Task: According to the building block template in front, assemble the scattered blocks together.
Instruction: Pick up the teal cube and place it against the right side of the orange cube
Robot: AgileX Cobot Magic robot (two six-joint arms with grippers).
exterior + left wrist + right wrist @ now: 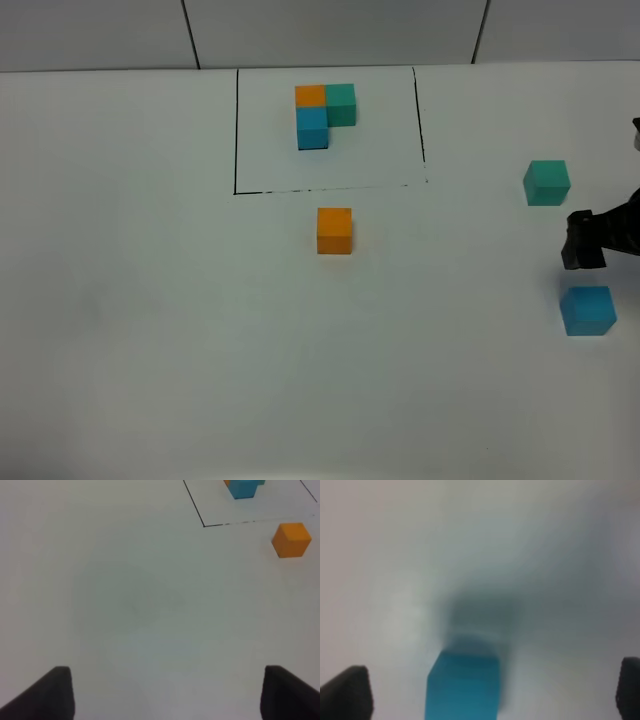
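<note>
A: The right gripper (585,240), what state is it in?

B: Its jaws are spread wide with nothing in them. It hangs at the right edge of the table (150,300), between the teal-green cube (546,182) and the sky-blue cube (588,310), and seems to touch neither. Its wrist view is blurred, but the sky-blue cube shows there between the two fingertips (347,690), a little off-centre.

A: So blue is the target?

B: That's my reading. To do it well, centre the jaws over the cube and square them to two opposite flat faces. Come straight down and close only once the pads are below the top edge, since a skewed bite would likely twist the cube.

A: And where does it go?

B: The orange cube (334,230) stands alone just outside the near line of the black frame (237,130). In the building block template (325,115), blue sits on orange's near side and teal-green on its right. So set blue flush against the orange cube's near face without nudging it.

A: And the left gripper (167,692)?

B: It is open and empty too, over bare table, well apart from the orange cube.
</note>
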